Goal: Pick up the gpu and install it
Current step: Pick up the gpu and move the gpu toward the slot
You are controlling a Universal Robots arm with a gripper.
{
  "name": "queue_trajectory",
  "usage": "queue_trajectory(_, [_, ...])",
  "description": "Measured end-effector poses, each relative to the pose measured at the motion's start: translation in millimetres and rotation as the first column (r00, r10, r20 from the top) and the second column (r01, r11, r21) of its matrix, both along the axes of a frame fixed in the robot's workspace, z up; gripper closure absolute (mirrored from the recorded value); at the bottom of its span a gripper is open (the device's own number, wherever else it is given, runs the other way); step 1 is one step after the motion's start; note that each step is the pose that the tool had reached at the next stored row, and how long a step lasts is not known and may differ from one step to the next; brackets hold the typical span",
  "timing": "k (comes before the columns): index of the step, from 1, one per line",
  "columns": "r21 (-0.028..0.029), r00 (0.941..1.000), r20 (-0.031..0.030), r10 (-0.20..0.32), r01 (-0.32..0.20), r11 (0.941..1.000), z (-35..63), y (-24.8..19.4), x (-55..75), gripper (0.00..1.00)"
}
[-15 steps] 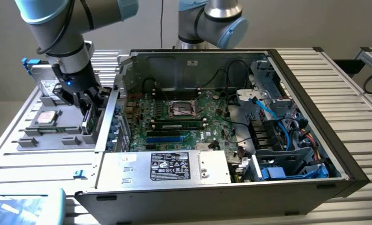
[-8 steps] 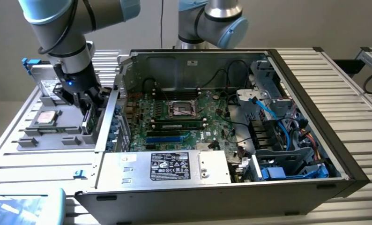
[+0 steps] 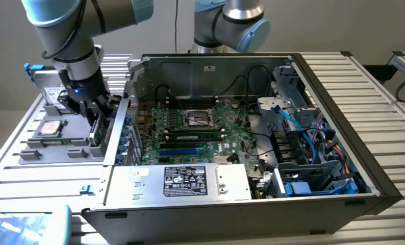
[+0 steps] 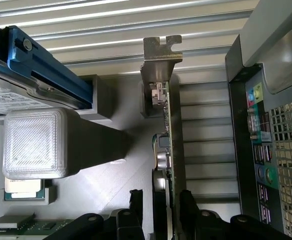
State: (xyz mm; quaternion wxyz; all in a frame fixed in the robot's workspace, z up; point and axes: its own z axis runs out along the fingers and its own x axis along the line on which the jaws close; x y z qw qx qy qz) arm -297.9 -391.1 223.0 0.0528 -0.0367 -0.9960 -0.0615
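Slippage is the worry: the claw stands part open, gripping nothing, fingers straddling the gpu upright between them in the grey tray, so an off-centre pinch on its cooler could tilt it.

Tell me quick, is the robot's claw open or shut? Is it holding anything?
Gripper: open, one finger on each side of the gpu, not clamped on it.
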Motion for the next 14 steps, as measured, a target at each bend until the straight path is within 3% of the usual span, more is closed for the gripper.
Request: queue_trajectory(14, [-0.0003, 1.0000, 0.0001, 0.000, 0.000, 1.0000, -0.3, 0.0, 1.7, 0.56])
